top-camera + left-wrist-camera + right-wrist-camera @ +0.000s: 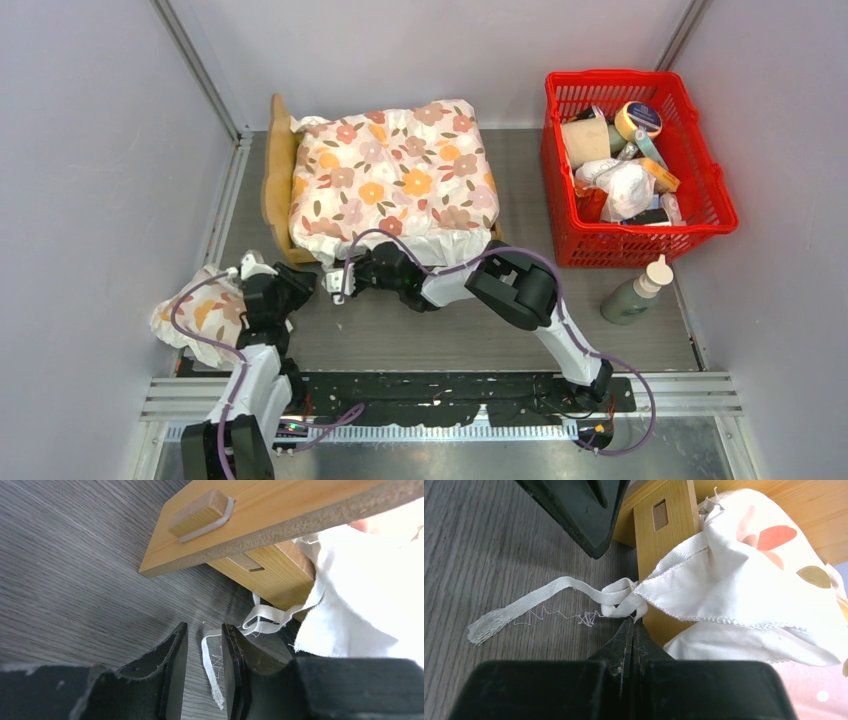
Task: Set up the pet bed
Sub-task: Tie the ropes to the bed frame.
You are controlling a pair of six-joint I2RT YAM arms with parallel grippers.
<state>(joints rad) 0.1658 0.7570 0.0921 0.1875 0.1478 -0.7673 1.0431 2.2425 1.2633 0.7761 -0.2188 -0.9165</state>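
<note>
Above: the pet bed [277,170] stands back-left on the tabletop [450,340] under its floral cushion [395,175]. Left wrist: left tool [205,632] part open, empty, straddling the loose tie tape [209,662] — likely to take it. Right wrist: right tool [631,630] closed at the knot [621,597] — grip unclear.

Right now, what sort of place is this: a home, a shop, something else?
Probably a lab test booth: plain grey walls box in a table, two robot arms are bolted at its near edge, and a red basket holds assorted items.

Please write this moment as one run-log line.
left gripper: open over tie strap | right gripper: shut at knot | cushion on pet bed
</note>
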